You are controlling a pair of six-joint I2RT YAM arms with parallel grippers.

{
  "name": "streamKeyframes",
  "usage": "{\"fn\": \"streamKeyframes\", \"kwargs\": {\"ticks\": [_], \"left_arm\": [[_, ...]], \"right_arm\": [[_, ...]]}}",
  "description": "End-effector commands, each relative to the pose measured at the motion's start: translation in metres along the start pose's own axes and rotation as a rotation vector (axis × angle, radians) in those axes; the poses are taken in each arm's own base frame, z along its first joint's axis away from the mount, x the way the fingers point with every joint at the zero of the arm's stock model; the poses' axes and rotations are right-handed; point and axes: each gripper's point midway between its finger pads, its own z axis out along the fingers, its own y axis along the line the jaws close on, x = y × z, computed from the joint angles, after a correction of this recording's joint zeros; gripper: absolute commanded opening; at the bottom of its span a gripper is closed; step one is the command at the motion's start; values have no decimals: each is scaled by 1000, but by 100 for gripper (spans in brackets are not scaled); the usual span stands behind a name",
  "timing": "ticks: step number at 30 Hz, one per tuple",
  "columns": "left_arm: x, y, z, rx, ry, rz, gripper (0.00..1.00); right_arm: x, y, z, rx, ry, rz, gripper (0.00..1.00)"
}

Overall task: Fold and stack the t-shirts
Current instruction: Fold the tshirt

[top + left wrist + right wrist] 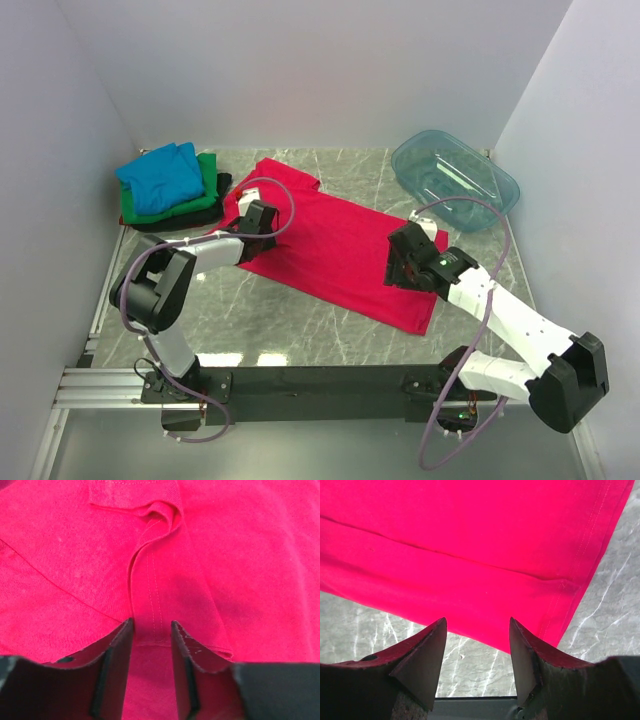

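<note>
Overhead, the bright red-pink cloth t-shirt (335,250) lies flat and slantwise on the grey marbled bench (300,335), spread so that each arm can reach one end of it. The left hand (262,218) sits on its far end near the neck, and the right hand (403,265) is over its near hem. A folded pile waits at far left, blue tee (160,178) on green tee (207,195) on black tee (150,223) (presumably where this one belongs), well apart from the clear teal plastic tub (455,180) at far right.

From the left wrist, the fingers (117,645) stand close on either side of a raised, stitched ridge of red cloth (150,580). They are closing but do not bite it yet.

From the right wrist, the fingers (425,650) are spread with nothing between them, poised at the hem corner (570,585), likely lining up a matching grab.
</note>
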Motion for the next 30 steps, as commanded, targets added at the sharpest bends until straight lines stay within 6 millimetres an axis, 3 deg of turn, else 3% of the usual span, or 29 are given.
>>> {"fn": "streamKeyframes", "kwargs": {"ticks": [1,4,7,8,11,20,22,25,26,30], "left_arm": [[-7,-8,0,14,-26,-11,41],[-6,-10,1,17,-22,-5,34],[-9,-16,-1,27,-26,-3,20],[-13,-21,-3,36,-35,-1,12],[-23,-37,-7,67,-53,11,0],[-36,-93,-2,119,-50,73,1],[-32,-97,3,113,-30,89,6],[-31,-107,9,123,-25,99,23],[-33,-111,9,134,-29,95,33],[-46,-125,-2,183,-58,80,55]], "right_arm": [[-7,1,-6,-19,-43,6,60],[-7,1,-7,-19,-43,9,60],[-7,1,-7,-17,-45,11,60],[-6,0,-6,-17,-42,10,60],[-6,1,-5,-15,-38,9,60],[0,2,-2,-21,-17,3,60],[2,3,0,-23,-9,1,60],[7,3,4,-22,7,-6,60],[8,2,5,-20,11,-6,60],[13,5,10,-24,34,-16,60]]}}
